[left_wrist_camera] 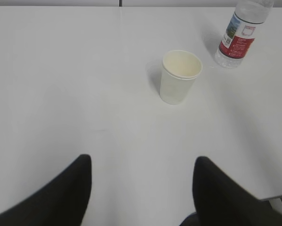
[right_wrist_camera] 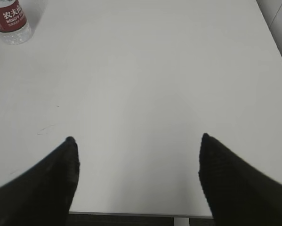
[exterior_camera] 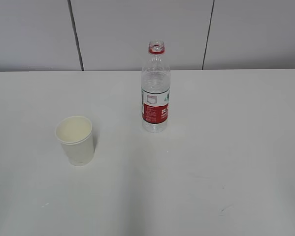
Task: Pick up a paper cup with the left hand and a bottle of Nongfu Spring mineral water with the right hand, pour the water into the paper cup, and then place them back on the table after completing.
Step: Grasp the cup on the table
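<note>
In your exterior view, the paper cup (exterior_camera: 75, 140) stands on the bench (exterior_camera: 226, 147) at left of centre. The bottle (exterior_camera: 155, 88) stands upright behind and right of it, well apart, near the frame's upper middle. What the cup holds, you probably can't tell.

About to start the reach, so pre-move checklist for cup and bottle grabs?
1. Paper cup upright, mouth up: ok.
2. Bottle upright, cap off: ok.
3. Cup and bottle apart, room for fingers: ok.
4. Left hand open and holding nothing, cup ahead of it slightly to the right: ok.
5. Right hand open and holding nothing, bottle only at the far left of its view: not ok, needs re-aiming.
6. Water level in bottle: cannot tell.
</note>
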Controlling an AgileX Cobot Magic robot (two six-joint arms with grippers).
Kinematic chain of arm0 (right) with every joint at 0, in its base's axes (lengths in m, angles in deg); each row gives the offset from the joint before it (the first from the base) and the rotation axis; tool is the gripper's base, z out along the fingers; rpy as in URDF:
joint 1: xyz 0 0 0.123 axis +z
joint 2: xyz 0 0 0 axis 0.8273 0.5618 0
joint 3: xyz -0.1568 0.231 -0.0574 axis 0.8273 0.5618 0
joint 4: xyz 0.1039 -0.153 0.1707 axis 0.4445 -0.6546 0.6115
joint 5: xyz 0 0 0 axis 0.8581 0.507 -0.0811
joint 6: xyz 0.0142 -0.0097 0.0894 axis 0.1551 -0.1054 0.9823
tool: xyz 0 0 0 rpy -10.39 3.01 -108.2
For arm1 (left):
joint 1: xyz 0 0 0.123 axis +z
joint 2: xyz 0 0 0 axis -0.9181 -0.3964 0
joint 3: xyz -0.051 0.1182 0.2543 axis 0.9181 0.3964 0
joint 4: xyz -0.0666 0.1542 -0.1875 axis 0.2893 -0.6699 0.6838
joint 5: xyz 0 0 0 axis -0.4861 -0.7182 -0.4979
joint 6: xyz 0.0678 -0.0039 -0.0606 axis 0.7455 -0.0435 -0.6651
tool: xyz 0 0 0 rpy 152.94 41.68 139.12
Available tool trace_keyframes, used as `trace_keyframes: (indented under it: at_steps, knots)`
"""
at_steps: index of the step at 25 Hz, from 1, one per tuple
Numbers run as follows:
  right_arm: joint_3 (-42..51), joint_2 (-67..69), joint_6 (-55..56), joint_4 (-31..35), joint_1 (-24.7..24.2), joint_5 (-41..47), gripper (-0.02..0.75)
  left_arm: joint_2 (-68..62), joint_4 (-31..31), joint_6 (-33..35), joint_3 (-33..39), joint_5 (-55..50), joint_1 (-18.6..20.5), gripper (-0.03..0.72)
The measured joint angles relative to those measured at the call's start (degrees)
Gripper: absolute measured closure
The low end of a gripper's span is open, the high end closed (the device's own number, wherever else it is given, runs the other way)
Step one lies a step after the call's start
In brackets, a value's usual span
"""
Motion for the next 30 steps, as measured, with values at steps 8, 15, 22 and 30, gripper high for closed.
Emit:
trace_keyframes:
  at_steps: [8,15,22,30]
  knots:
    - [0.0,0.0,0.0,0.0,0.0,0.0,0.15,0.0,-0.12,0.0,0.0,0.0,0.0,0.263]
    - [-0.22,0.0,-1.7,0.0,0.0,-0.53,0.15,0.0,-0.55,0.0,-0.47,0.85,0.0,0.264]
    - [-0.69,3.72,-9.81,4.61,0.0,-17.51,0.15,-1.37,-0.79,1.02,0.6,17.3,0.0,0.263]
    - [1.16,17.85,-29.13,23.37,0.1,-38.73,0.15,-15.47,-0.41,3.2,4.97,40.97,0.0,0.263]
